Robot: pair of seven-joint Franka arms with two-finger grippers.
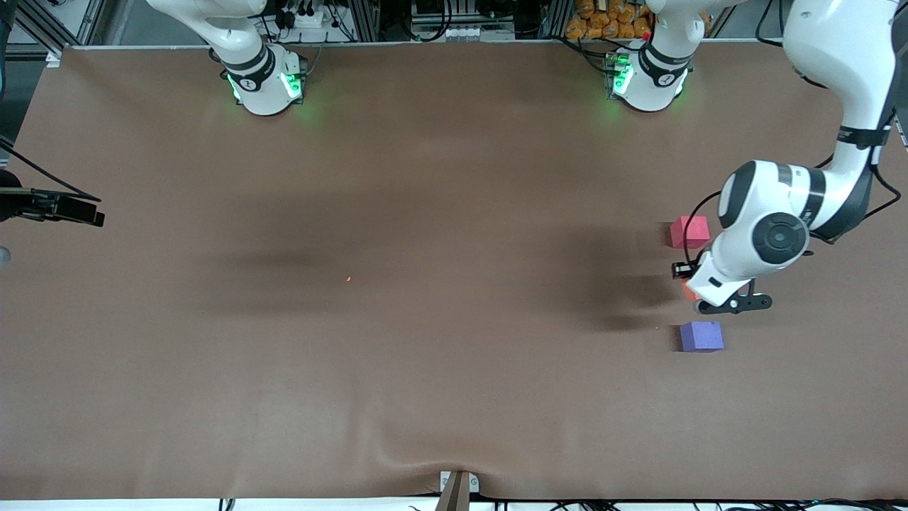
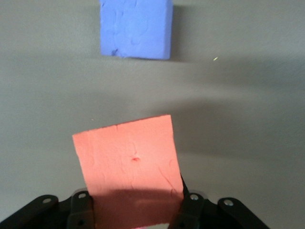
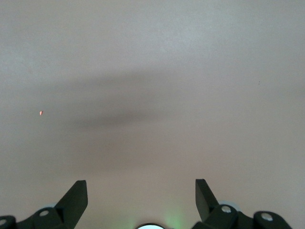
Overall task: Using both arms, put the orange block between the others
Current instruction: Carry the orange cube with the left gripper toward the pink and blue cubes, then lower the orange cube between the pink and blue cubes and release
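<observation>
Cubes number three in the front view, all small, matte and foam-like, gathered toward the left arm's end of the brown cloth-covered table point(image 1: 425, 355): one pinkish-red cube point(image 1: 689, 231), one purple-blue cube point(image 1: 701, 336) nearer the front camera, and one small matte orange foam-like cube point(image 1: 687, 290), of which only a sliver shows beneath the left arm's wrist. That orange block is held above the gap between the other two, in line with them. Two other white jointed arms with black joint bands rise from two green-lit round bases at the top; the left arm point(image 1: 770, 238) bends down from the top right corner over the blocks, its left gripper point(image 1: 699, 294) low over the gap, while the right arm point(image 1: 245, 42) waits, its black hand barely showing at the edge of the view. One tiny orange speck point(image 1: 348, 279) lies mid-table. From the left wrist view, the left gripper point(image 2: 136, 205) is clenched on the orange block point(image 2: 128, 162), one black finger point(image 2: 81, 210) pressed on each side, and the purple-blue cube point(image 2: 136, 28) rests on the cloth apart from it. From the right wrist view, the right gripper point(image 3: 140, 200) hangs over bare cloth with its two fingers point(image 3: 76, 198) spread wide, grasping nothing; the same speck point(image 3: 41, 113) shows there.
</observation>
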